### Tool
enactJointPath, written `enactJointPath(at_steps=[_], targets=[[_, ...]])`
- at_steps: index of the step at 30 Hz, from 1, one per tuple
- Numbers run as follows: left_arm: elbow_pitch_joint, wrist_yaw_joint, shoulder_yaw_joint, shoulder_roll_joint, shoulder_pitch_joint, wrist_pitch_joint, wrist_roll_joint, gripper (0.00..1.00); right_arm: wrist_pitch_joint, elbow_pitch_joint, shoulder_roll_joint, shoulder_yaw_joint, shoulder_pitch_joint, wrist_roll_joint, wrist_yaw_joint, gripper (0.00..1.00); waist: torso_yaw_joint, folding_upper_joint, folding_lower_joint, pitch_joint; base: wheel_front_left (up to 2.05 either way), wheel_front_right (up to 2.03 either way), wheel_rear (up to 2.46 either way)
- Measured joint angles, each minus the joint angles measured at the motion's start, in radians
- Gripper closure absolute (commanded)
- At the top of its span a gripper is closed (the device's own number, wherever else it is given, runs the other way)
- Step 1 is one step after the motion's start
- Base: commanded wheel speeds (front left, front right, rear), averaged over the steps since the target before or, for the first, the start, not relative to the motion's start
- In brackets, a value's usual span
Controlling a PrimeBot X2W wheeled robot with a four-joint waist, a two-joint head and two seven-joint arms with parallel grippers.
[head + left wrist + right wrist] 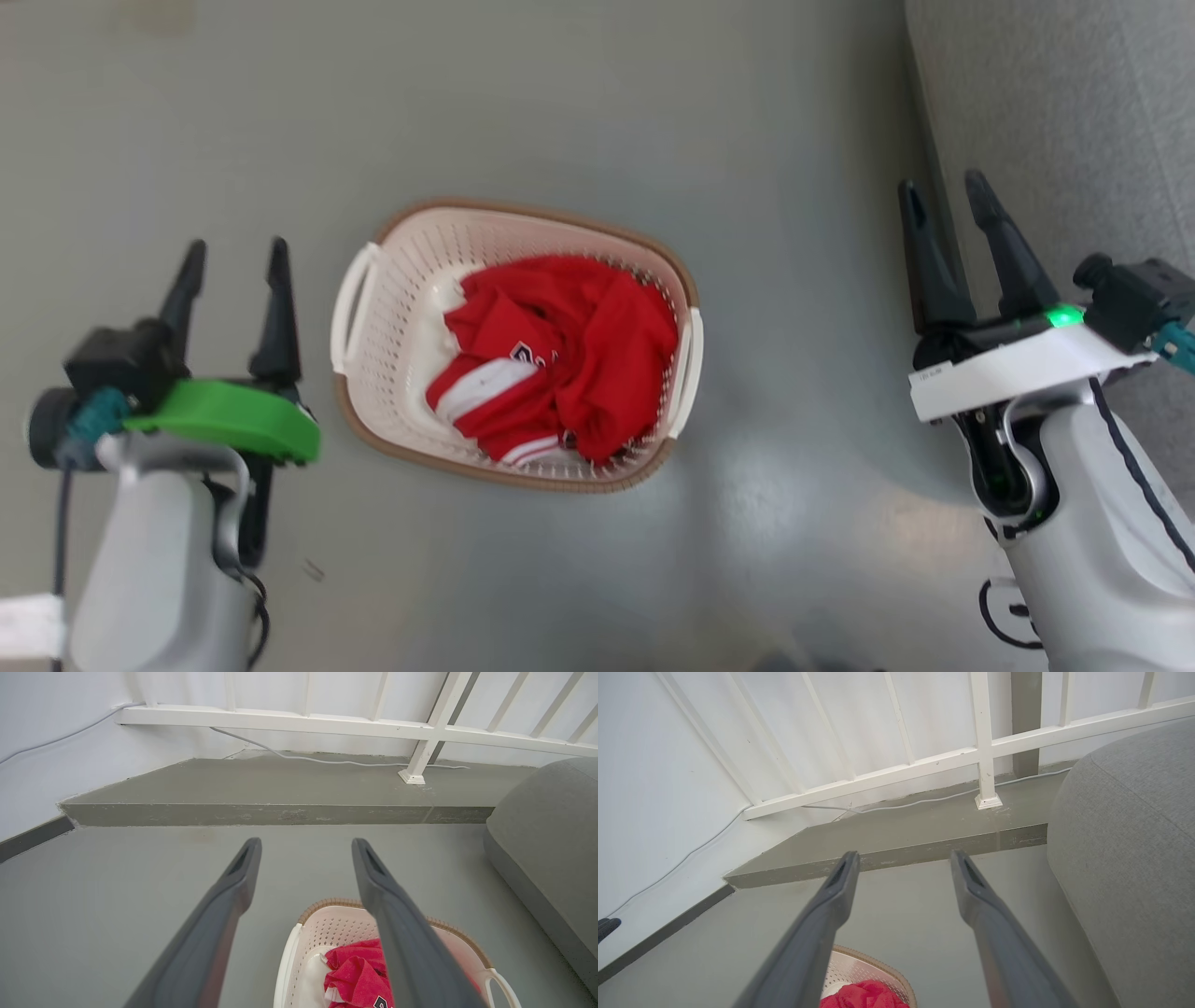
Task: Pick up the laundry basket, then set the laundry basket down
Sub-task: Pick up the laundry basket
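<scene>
While both arms are hanging clear of it, the basket (397,280) is sitting on the grey floor (653,103) at the middle of the head view, its long axis running from 9 to 3 o'clock with a white handle (344,308) at each end. A red garment (588,345) with white stripes is lying bunched inside, crowding toward 3 o'clock. The left gripper (235,250) is hovering just beside the basket at its 9 o'clock, fingers spread wide and holding nothing. The right gripper (941,185) is hovering well apart at the basket's 3 o'clock, likewise gaping wide and empty, its fingers showing against the edge of a grey sofa (1055,112). Both sets of fingers are pointing toward 12 o'clock, where the wrist views are showing a low step (280,812) and a white railing (327,721).
</scene>
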Motion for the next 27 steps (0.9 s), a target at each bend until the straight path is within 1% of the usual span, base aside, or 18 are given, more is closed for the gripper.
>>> enactJointPath(at_steps=[8,9,11,16,19,27], targets=[[0.107,-0.007,0.032,0.035,-0.112,0.039,-0.025,0.0,0.0,-0.005,0.022,0.001,-0.055,-0.007,0.004,0.0,-0.025,0.0,0.0001,0.11,0.0,0.0,0.0],[0.139,-0.007,0.033,0.047,-0.132,0.049,-0.025,0.0,0.0,-0.005,0.033,0.003,-0.067,-0.01,0.011,0.0,-0.034,0.0,0.0,0.135,0.0,0.0,0.0],[0.166,-0.008,0.033,0.061,-0.149,0.062,-0.025,0.0,0.0,-0.005,0.039,0.005,-0.08,-0.012,0.011,0.0,-0.044,0.0,0.0001,0.159,0.0,0.0,0.0],[0.229,-0.017,0.018,0.088,-0.197,0.092,-0.026,0.0,-0.002,-0.005,0.054,0.004,-0.109,-0.012,0.012,0.0,-0.074,0.0,0.0001,0.214,0.0,0.0,0.0],[0.259,-0.018,0.014,0.11,-0.226,0.108,-0.026,0.0,-0.002,-0.005,0.068,0.007,-0.128,-0.014,0.02,0.0,-0.094,0.0,0.0001,0.243,0.0,0.0,0.0],[0.324,-0.025,-0.007,0.156,-0.306,0.153,-0.03,0.0,-0.002,-0.004,0.085,0.008,-0.16,-0.014,0.02,0.0,-0.151,0.0,0.0,0.315,0.0,0.0,0.0]])
